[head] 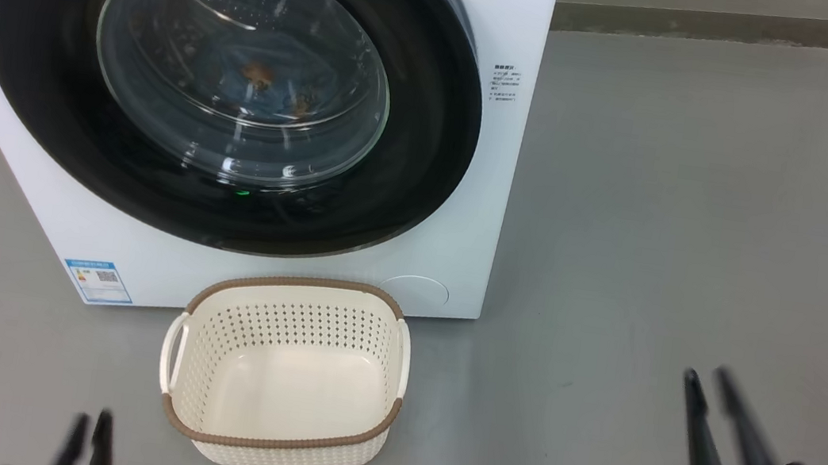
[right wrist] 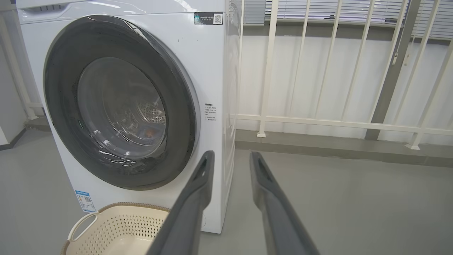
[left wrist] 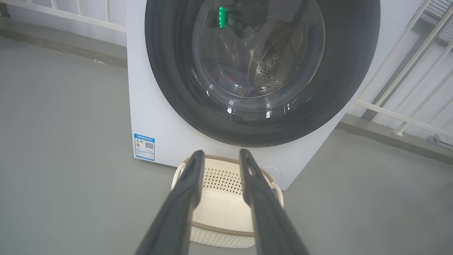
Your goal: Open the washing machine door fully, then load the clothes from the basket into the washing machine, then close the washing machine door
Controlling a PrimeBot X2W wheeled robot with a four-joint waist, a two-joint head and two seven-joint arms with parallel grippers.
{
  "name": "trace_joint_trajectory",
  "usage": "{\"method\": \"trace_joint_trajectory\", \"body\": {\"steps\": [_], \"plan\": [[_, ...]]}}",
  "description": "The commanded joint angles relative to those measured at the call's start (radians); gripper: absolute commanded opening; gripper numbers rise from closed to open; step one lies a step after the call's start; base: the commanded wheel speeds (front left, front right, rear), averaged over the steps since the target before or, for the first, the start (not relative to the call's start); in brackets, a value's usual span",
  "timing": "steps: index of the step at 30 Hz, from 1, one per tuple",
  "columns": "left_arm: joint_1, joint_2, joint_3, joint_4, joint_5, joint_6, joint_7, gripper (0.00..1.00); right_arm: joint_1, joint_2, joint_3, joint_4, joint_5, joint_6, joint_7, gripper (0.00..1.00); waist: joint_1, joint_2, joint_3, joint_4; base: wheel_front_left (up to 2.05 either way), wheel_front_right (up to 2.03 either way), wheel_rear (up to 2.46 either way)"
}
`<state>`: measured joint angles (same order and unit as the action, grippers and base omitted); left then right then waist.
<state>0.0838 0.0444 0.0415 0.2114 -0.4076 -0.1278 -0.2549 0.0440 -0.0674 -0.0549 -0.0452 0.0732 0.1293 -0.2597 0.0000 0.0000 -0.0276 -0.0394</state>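
The washing machine (head: 492, 219), a big white front-loader, stands on the grey floor (head: 703, 223), with a white railing (right wrist: 269, 71) running along the wall beside it. The washing machine door (head: 35, 71) is shut flat against the front, its glossy black ring framing the bulging glass window. On the floor just in front of the machine, below the door, sits the basket (head: 300, 280), upright, its pale bare bottom showing. The clothes (head: 265, 85) lie inside the drum, seen through the glass as a light-blue heap with orange-brown marks. The right gripper (head: 706, 373) hangs over the floor well to the right of the basket, its fingers (right wrist: 198, 191) apart and holding nothing. The left gripper (left wrist: 221, 153) hovers near the basket's near left corner, its fingers (left wrist: 187, 184) likewise apart, gripping nothing. A small blue label sticker (head: 98, 280) is on the machine's lower left front.
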Motion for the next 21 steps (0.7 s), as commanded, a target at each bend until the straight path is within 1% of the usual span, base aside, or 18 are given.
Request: {"method": "trace_joint_trajectory", "body": {"steps": [1,5,8,10,11,14,21], "plan": [[0.008,-0.008,-0.003,0.018,-0.001,0.0,0.001,0.0,0.007,0.003,0.002,0.019,0.001,0.0,0.003,0.0,0.0,0.0,0.0,0.0,0.0,0.0,0.0],[0.014,-0.016,-0.003,0.037,-0.024,0.0,0.008,0.0,0.018,0.004,0.005,0.047,0.032,0.0,0.008,0.0,0.0002,0.0,0.0,0.001,0.0,0.0,0.0],[0.01,-0.016,-0.001,0.036,-0.052,0.0,0.017,0.0,0.014,0.003,0.006,0.052,0.071,0.0,0.015,0.0,0.0019,0.0,0.0,0.002,0.0,0.0,0.0],[0.008,-0.015,0.0,0.036,-0.062,0.0,0.02,0.0,0.013,0.002,0.006,0.053,0.084,0.0,0.018,0.0,0.0023,0.0,-0.001,0.002,0.0,0.0,0.0],[0.007,-0.015,0.0,0.036,-0.072,0.0,0.023,0.0,0.012,0.002,0.006,0.055,0.097,0.0,0.02,0.0,0.0023,0.0,-0.001,0.002,0.0,0.0,0.0],[0.002,-0.015,0.002,0.036,-0.101,0.0,0.032,0.0,0.008,0.001,0.007,0.062,0.135,0.0,0.028,0.0,0.0004,0.0,0.002,0.003,0.0,0.0,0.0],[-0.011,-0.014,0.006,0.036,-0.168,0.0,0.052,0.0,-0.003,-0.002,0.007,0.077,0.225,0.0,0.045,0.0,0.0001,0.0,0.004,0.006,0.0,0.0,0.0]]}}
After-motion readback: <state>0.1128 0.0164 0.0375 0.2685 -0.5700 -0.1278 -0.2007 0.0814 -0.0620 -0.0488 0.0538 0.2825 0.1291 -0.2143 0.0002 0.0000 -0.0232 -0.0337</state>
